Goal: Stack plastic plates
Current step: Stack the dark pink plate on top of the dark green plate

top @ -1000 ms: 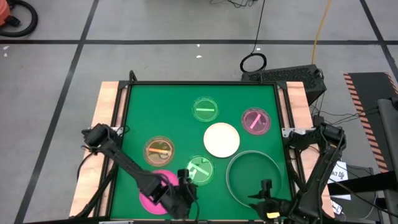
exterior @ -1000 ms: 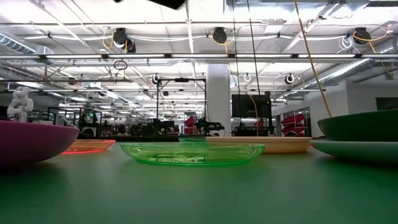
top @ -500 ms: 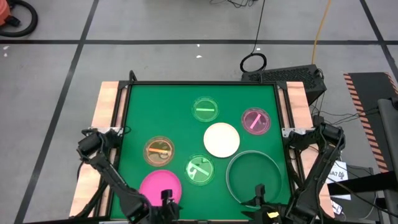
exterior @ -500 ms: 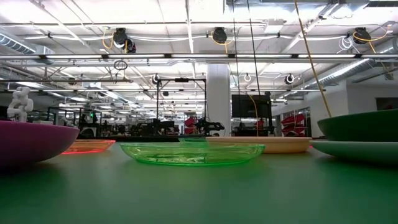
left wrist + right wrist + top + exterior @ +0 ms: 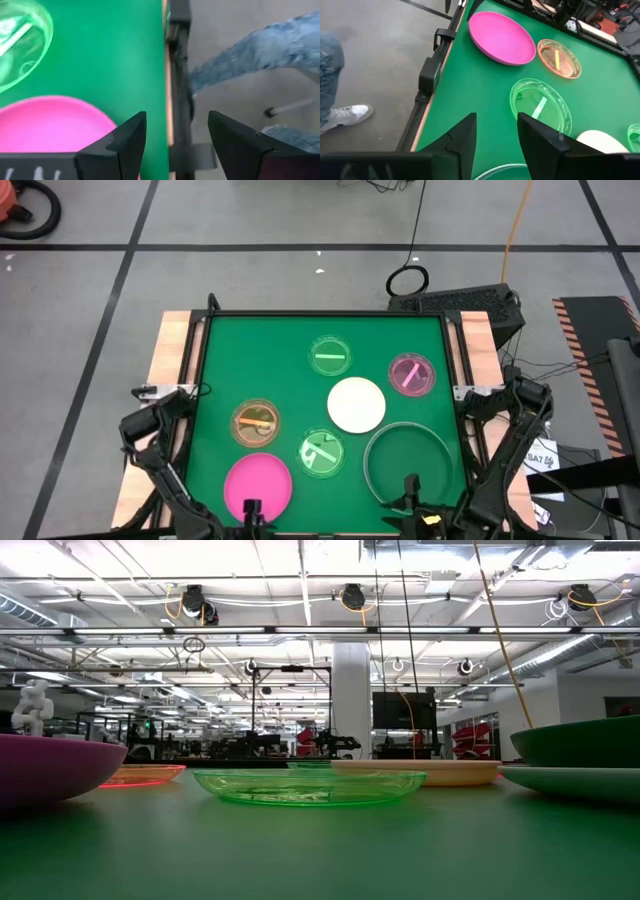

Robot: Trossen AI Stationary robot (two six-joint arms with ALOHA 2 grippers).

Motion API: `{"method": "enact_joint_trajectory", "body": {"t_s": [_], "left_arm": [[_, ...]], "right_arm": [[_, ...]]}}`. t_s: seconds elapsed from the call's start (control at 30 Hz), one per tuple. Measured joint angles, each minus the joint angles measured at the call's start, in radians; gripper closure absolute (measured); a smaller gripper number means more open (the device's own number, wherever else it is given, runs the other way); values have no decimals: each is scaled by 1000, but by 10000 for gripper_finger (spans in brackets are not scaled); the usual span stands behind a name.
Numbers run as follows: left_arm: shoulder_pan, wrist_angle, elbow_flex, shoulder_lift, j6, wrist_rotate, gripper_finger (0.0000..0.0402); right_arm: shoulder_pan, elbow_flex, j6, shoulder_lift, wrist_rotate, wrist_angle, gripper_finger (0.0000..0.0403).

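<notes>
We see that the left pincer has pulled back off the green surface to its near edge at about seven o'clock, jaws wide and empty; the opaque pink plate it hovered over now lies uncovered, unstacked. At five o'clock the glossy dark green plate sits nested on a pale one, the right pincer beside it, parted, holding nothing. The matte cream plate lies central. Small translucent dishes ring it: orange, green, pink.
</notes>
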Motion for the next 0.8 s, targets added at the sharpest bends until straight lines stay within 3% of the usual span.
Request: {"method": "enact_joint_trajectory", "body": {"t_s": [0.2, 0.8], "left_arm": [[2, -60, 0, 33, -126, -18, 183], [-2, -75, 0, 127, -191, 4, 184]], "right_arm": [[-26, 0, -28, 0, 0, -1, 269], [-29, 0, -40, 5, -1, 0, 268]]}}
